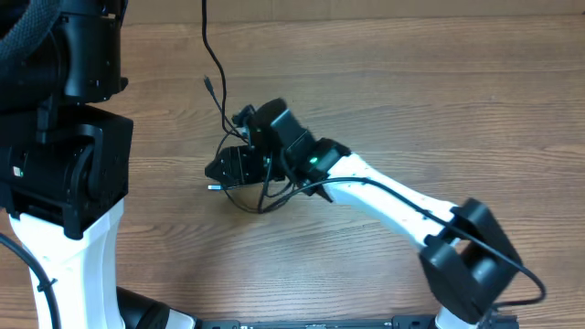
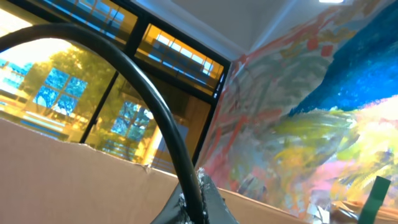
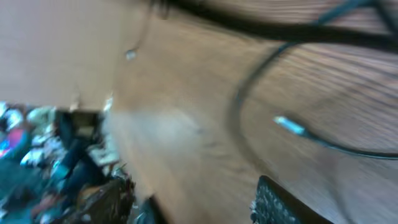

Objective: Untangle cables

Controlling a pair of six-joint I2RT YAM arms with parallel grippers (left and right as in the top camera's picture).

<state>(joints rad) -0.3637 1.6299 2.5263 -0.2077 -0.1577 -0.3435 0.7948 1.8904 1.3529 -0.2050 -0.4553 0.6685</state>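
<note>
1. Cables [image 1: 260,196] in a small tangle mid-tabletop [image 1: 411,82], with one strand trailing towards the far edge and a plug end [image 1: 208,84] lying free
2. Likely light, limp and slippery; best pinched just behind a plug
3. Right pincer [image 1: 228,167] above the tangle, spread or pressed together cannot tell; left pincer not made out

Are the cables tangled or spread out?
Partly tangled: loops of the cables bunch under the right pincer, while one strand trails away freely.
</note>
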